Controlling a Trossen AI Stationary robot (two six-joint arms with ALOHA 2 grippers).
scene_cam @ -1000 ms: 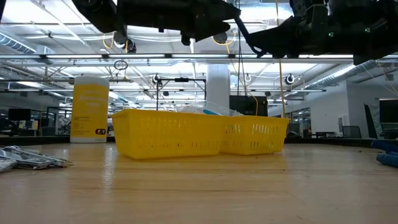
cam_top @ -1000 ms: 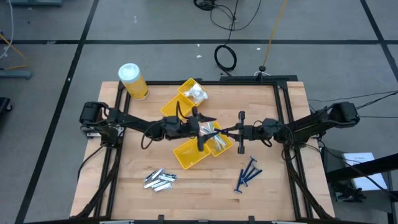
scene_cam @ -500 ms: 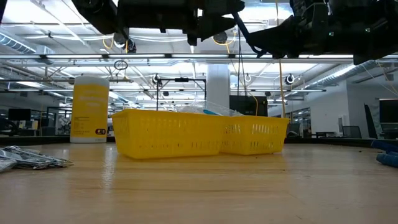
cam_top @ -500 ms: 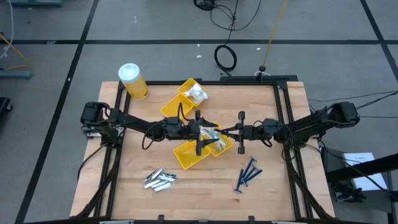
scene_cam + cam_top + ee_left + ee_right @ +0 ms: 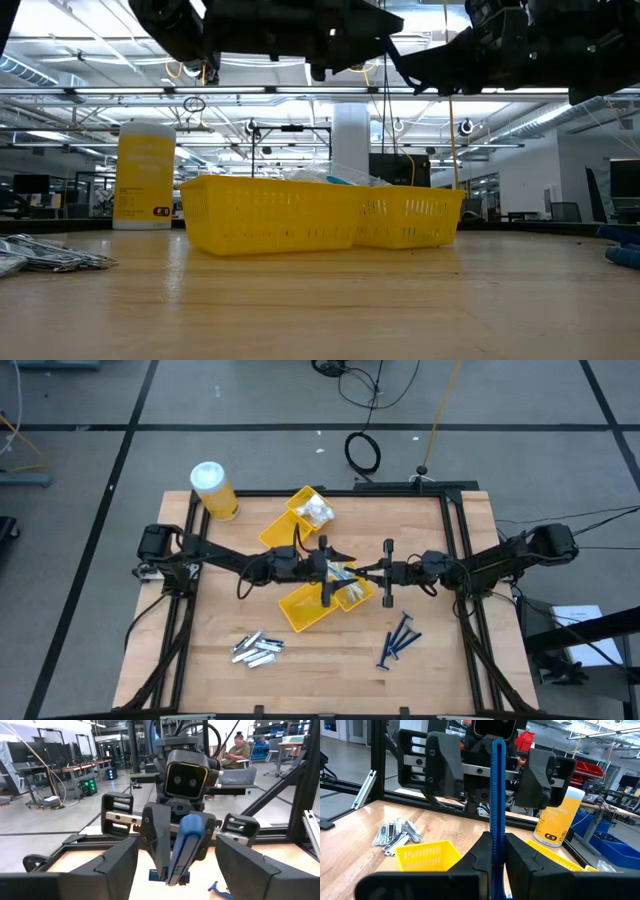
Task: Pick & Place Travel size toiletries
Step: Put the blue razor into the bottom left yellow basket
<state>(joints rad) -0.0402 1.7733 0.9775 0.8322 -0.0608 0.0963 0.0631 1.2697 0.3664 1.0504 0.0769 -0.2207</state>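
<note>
My right gripper [image 5: 373, 572] is shut on a thin dark-blue razor-like stick [image 5: 498, 790] above the yellow trays [image 5: 309, 607]. My left gripper [image 5: 335, 570] faces it, open. Its fingers [image 5: 112, 867] stand on either side of the stick's free end [image 5: 189, 827] without touching it. More blue sticks [image 5: 398, 640] and the silver-grey tubes [image 5: 258, 648] lie on the table near its front edge. White packets [image 5: 317, 510] and pale sticks [image 5: 350, 586] lie in trays. My right gripper pinches the blue stick by its near end [image 5: 498, 834] between its two fingers. The fingers come level from the table's right and lie along the stick. The stick juts out past the fingertips toward my left gripper, lifted clear above the trays.
A yellow jar with a white lid [image 5: 213, 490] stands at the table's far left corner. The yellow trays [image 5: 300, 215] sit mid-table under both grippers. The silver tubes [image 5: 45, 255] and loose blue sticks [image 5: 625, 252] flank bare wood near the front edge.
My left gripper has moved toward the table's right edge, closer to my right gripper and the blue stick, staying open. My right gripper has kept still with the stick.
</note>
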